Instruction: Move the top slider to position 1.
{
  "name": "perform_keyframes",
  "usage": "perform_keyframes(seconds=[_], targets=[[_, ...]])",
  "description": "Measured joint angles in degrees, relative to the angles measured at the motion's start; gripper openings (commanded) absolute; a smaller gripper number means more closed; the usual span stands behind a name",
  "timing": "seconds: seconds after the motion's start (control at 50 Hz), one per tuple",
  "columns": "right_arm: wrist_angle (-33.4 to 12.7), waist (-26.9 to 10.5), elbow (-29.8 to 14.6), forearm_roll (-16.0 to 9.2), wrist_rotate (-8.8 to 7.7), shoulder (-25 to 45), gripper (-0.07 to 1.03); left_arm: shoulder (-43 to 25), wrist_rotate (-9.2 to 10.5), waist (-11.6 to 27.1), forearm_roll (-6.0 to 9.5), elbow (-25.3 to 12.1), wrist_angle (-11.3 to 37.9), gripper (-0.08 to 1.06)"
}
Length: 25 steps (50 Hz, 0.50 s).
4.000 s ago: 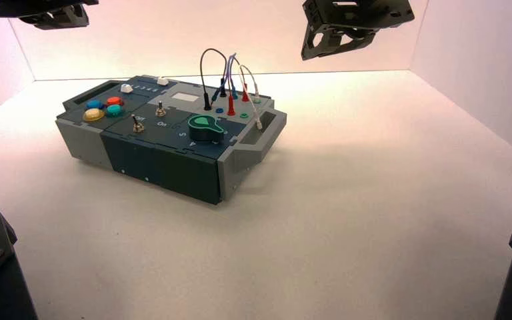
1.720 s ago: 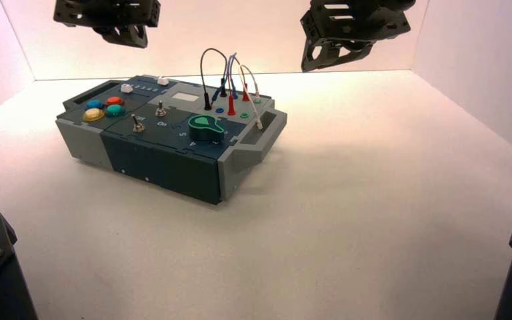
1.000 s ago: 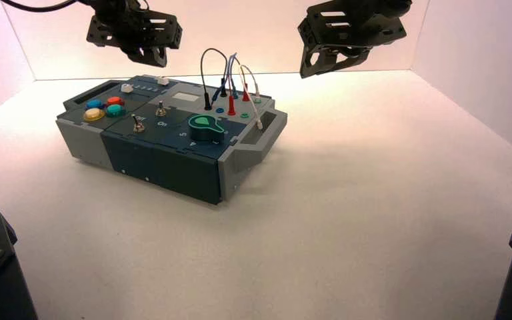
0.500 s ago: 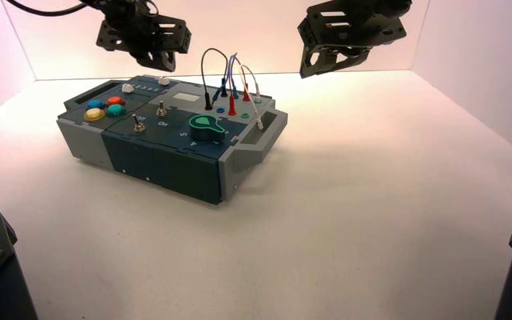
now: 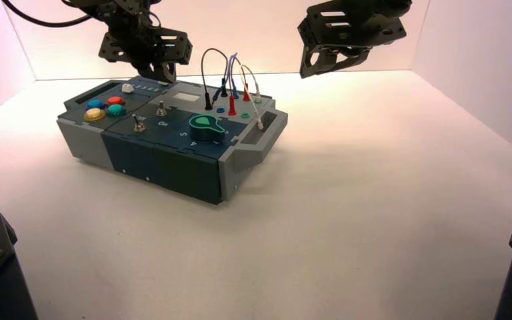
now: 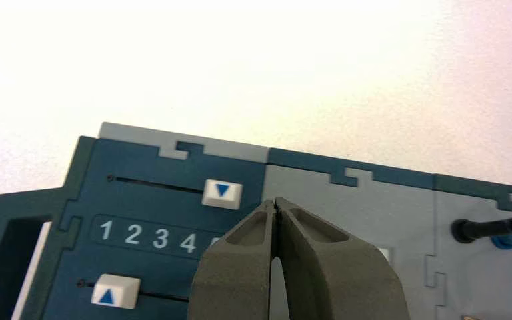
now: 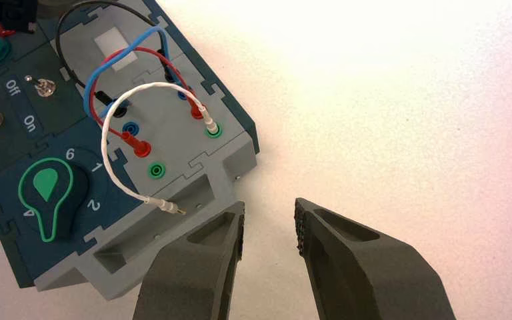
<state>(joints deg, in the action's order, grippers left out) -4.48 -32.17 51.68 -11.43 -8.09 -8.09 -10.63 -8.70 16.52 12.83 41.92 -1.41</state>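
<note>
The top slider (image 6: 222,193) sits near the 5 end of its slot on the dark blue panel (image 6: 147,220), left gripper (image 6: 277,203) pinched together just beside it, right gripper (image 7: 269,223) apart, high off the box (image 5: 173,143).

Your box (image 5: 173,143) looks like matt plastic, dark blue and grey panels with notched, interlocking seams. The top slider (image 6: 222,193) is a smooth white plastic cap, faintly glossy, like its twin, the other slider (image 6: 115,291). The left gripper (image 6: 277,210) has dull, olive-grey moulded fingers; the right gripper (image 7: 269,223) shows ribbed inner pads. You can see shiny metal on the toggle switches (image 7: 42,85), a satin sheen on the green knob (image 7: 47,197), and a smooth, matt white table (image 5: 373,200).
</note>
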Motion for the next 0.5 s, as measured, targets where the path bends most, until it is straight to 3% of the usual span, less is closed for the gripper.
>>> perform_keyframes(seconds=[0.5], targets=[[0.1,0.0,0.0,0.0,0.00,0.0,0.42,-1.8,0.00,-1.8,0.00,-0.9,-0.6,-0.03]])
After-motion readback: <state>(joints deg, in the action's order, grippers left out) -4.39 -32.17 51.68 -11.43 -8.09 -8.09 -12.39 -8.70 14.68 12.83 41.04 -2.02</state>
